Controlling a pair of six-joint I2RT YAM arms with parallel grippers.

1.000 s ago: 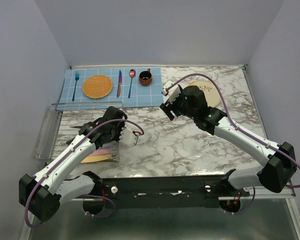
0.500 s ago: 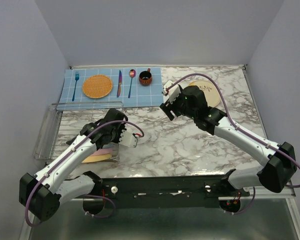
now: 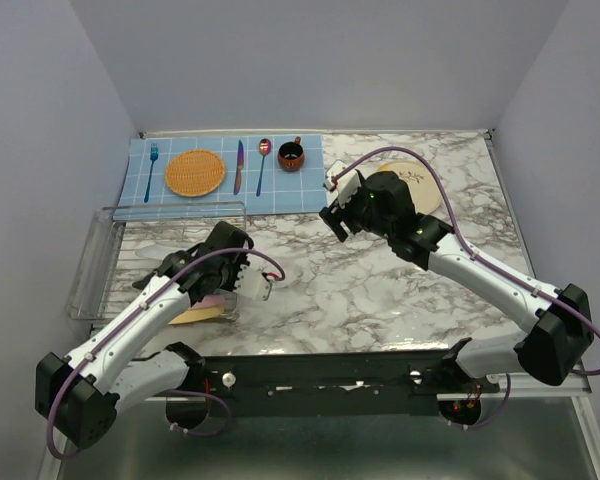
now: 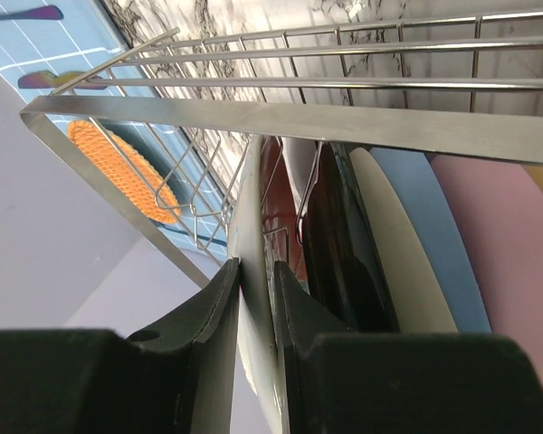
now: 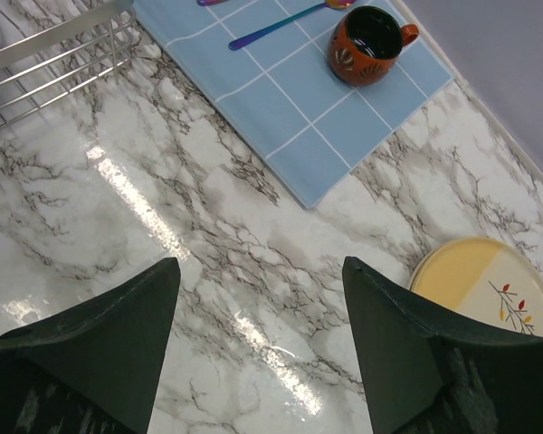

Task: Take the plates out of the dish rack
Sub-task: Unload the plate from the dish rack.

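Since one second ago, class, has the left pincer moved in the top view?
Yes. The left pincer has slid slightly down the view, away from the placemat.

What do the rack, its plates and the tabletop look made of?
The rack: bare metal, silvery wire and a flat band with a brushed sheen. The plates: probably glazed ceramic, smooth plain-coloured faces with soft gloss; could be melamine. The tabletop: marble or a marble-look laminate, grey veining, polished enough to show glare.
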